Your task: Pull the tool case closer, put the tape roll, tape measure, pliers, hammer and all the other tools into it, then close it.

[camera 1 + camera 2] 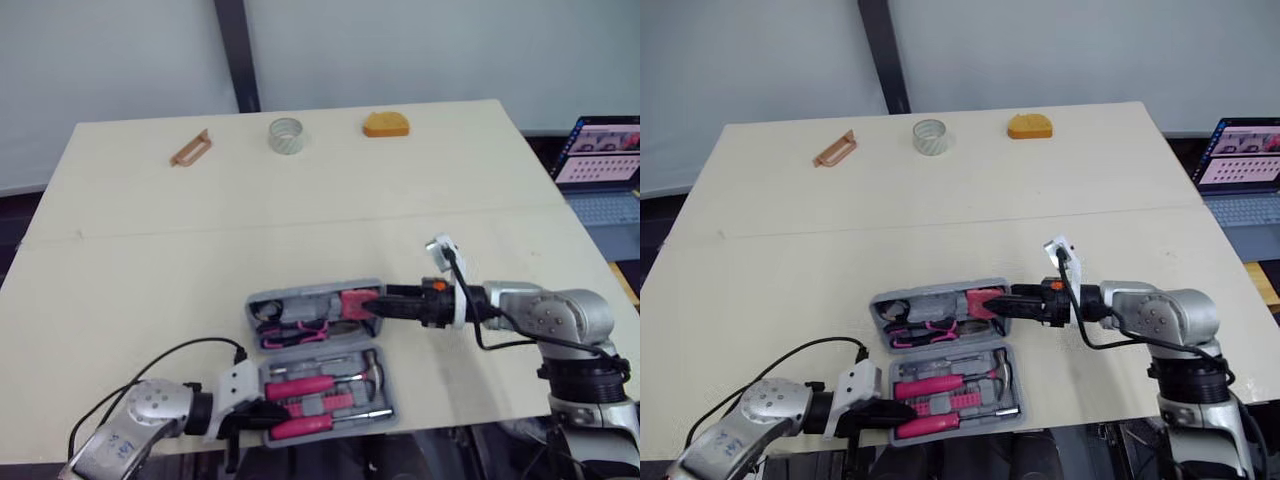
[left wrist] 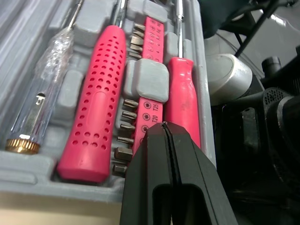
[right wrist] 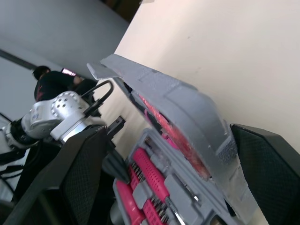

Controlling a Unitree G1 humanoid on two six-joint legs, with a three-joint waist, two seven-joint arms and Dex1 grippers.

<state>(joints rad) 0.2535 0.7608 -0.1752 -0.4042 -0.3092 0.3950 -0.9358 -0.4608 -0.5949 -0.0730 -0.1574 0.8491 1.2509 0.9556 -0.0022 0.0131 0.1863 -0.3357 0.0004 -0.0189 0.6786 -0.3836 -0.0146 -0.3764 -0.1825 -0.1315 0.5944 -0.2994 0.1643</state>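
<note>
Grey tool case [image 1: 300, 298] open, pink-handled tools [image 1: 300, 388] inside.

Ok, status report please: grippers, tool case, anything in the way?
Left gripper shut, at tool case front. Right gripper open, astride the lid edge. Tape roll not yet in, far across table.

The laptop [image 1: 603, 170] is cut off by the picture's edge. The left hand [image 2: 164, 130] hides some screwdriver bits [image 2: 124, 125].

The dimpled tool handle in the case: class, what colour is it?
Pinkish red handle, against the grey tool case; the left wrist view shows it best.
</note>
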